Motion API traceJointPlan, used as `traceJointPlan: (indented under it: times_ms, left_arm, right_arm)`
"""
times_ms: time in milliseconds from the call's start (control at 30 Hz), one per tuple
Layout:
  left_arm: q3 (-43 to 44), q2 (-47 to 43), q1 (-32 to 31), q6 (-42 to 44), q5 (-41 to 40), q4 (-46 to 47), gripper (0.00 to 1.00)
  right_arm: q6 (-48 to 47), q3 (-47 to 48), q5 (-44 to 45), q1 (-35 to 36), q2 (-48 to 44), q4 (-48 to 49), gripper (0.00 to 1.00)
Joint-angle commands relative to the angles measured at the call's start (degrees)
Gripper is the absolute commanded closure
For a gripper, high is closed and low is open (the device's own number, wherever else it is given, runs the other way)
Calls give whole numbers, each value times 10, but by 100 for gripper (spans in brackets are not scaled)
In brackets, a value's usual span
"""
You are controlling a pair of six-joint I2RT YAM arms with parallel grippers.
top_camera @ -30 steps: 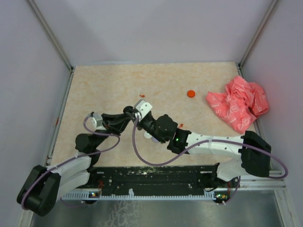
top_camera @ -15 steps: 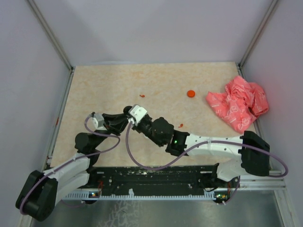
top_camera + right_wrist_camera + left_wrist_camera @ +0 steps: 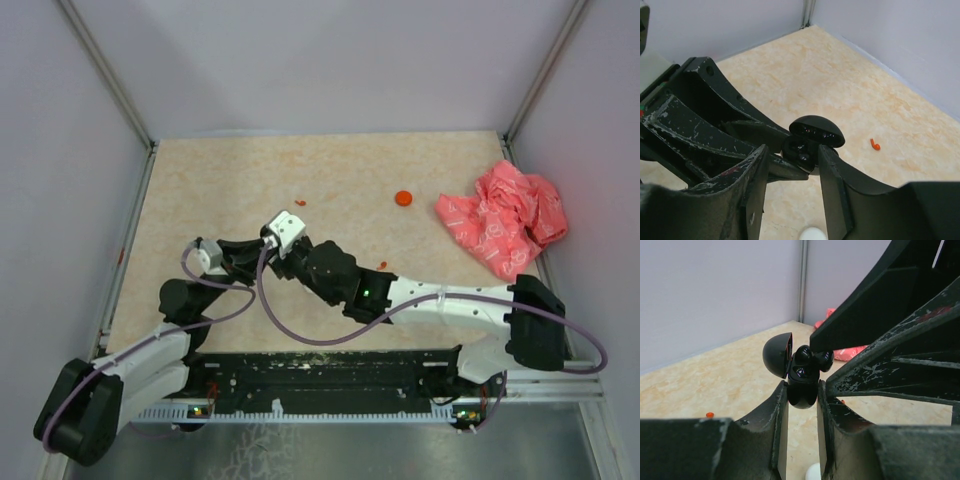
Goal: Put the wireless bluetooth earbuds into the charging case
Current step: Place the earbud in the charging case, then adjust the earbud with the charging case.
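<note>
My left gripper [image 3: 802,396] is shut on the lower half of a black charging case [image 3: 801,380], held above the table with its lid [image 3: 776,355] open. Black earbuds [image 3: 810,359] sit in the top of the case. My right gripper [image 3: 792,157] is open, its fingers on either side of the same case [image 3: 800,150], close to or touching it. In the top view both grippers meet at mid-left [image 3: 275,250] and hide the case. A small curved red bit [image 3: 874,144] lies on the table beyond, also in the top view [image 3: 301,202].
A crumpled pink-red bag [image 3: 505,215] lies at the right wall. A red round disc [image 3: 403,198] lies left of it. A small red bit [image 3: 383,265] lies by the right arm. A small white rounded thing [image 3: 813,234] lies on the table under the grippers.
My right gripper has opened wider at the case in my left gripper. The left gripper has stayed almost still with the case.
</note>
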Motion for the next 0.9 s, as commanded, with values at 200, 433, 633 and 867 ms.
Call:
traceJointPlan:
  times_ms: [200, 433, 633, 867]
  left_arm:
    - [-12, 27, -1, -2, 1, 64, 100]
    - [-12, 29, 0, -2, 4, 58, 100]
    - [-12, 27, 0, 1, 13, 56, 100]
    - [-6, 31, 0, 0, 23, 56, 100]
  right_arm:
    - [81, 124, 5, 0, -26, -179, 42]
    - [150, 175, -38, -25, -20, -296, 45]
    - [187, 178, -45, -40, -13, -322, 50]
    - [191, 179, -91, -50, -5, -314, 50]
